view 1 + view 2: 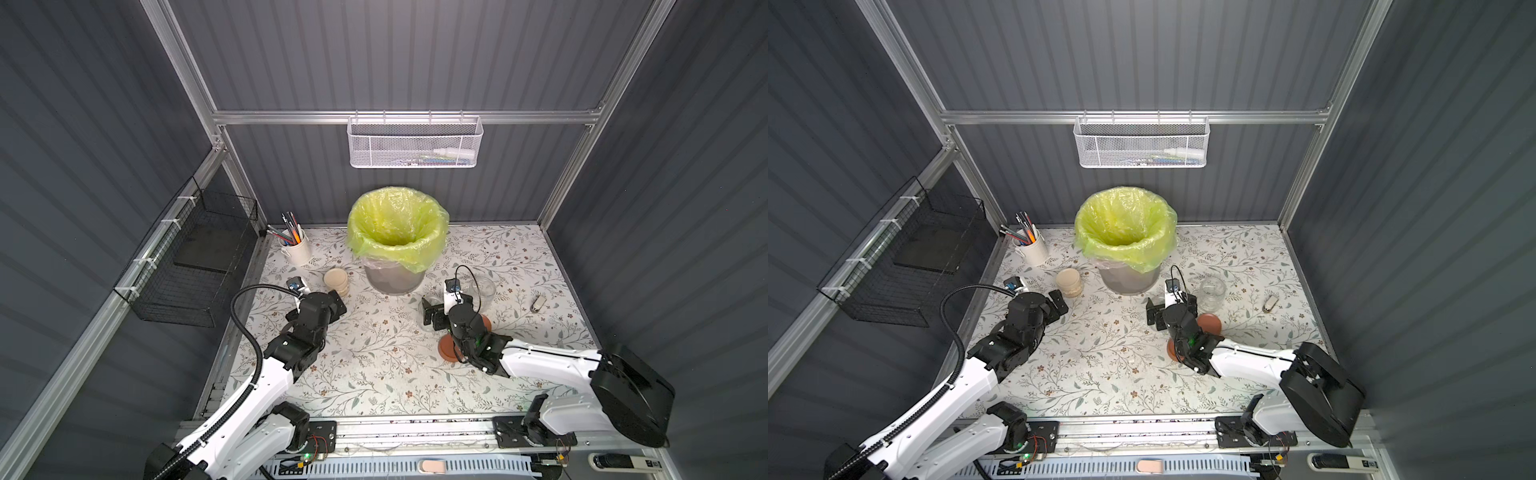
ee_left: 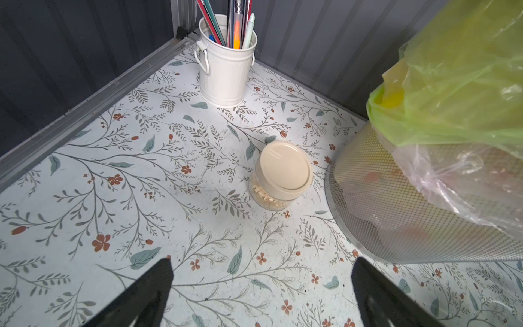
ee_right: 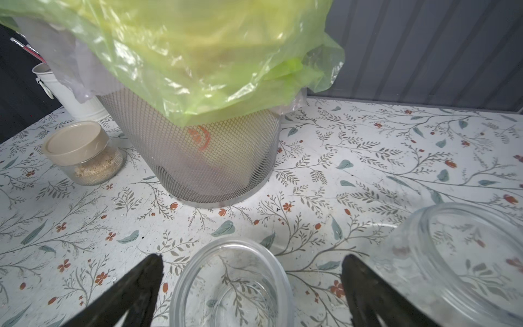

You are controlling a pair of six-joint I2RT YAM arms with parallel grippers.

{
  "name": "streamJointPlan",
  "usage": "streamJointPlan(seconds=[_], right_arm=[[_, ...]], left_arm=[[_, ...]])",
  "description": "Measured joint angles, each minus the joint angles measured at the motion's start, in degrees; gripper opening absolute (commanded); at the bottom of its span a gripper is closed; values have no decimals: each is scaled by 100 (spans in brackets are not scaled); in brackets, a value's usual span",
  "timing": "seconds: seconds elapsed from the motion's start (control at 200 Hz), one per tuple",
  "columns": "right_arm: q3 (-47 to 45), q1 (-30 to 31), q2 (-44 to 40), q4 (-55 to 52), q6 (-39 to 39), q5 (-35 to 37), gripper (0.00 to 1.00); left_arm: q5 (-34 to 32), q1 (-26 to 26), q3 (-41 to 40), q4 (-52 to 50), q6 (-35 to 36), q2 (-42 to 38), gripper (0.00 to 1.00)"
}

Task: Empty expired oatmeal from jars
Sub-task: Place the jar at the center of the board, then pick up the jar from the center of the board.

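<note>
The two arms are nearest the top camera and reach from the near rail over the table (image 1: 374, 361). The left arm (image 1: 257, 386) ends in the left gripper (image 2: 261, 262). Its jaws are spread wide with nothing between them, above bare table at left centre. The right arm (image 1: 548, 361) ends in the right gripper (image 3: 252, 257). Its jaws are also released and spread, with an open jar (image 3: 232, 283) standing between them. Neither finger presses on the jar's glass.

A grey mesh bin (image 1: 395, 282) lined with a yellow-green bag (image 1: 395, 224) stands at far centre. A black wire basket (image 1: 195, 266) hangs on the left wall and a white mesh basket (image 1: 415, 143) hangs on the far rail. A white cup (image 1: 297, 249) of pens sits in the far left corner.

The capped jar (image 2: 283, 175), with a cream lid, stands upright just left of the bin and beyond the left gripper, apart from both. The oatmeal (image 2: 266, 196) lies in the bottom of this jar. A second open jar (image 1: 1212, 293) stands mouth up just right of the right gripper. It looks empty, as does the jar between the jaws.

Two brown lids (image 1: 1209, 322) lie flat on the near side of the open jars. One of them is partly under the right wrist. A small pale object (image 1: 538, 302) lies further right, too small to identify.
</note>
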Motion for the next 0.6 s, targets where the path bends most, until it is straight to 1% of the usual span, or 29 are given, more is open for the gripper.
streamJointPlan(seconds=[0.165, 0.27, 0.35, 0.46, 0.6], right_arm=[[348, 87, -710, -1054, 153, -28, 99], [682, 170, -944, -1845, 254, -44, 99], [946, 323, -970, -2306, 267, -24, 99], [1189, 734, -935, -2761, 264, -28, 99], [1631, 1169, -503, -3086, 251, -87, 99]], left_arm=[[-133, 2, 9, -83, 83, -111, 100], [-227, 2, 7, -94, 120, -251, 100], [-291, 2, -2, -98, 127, -304, 100], [-444, 2, -2, -203, 140, -302, 100], [-728, 2, 66, -605, 138, -197, 100]])
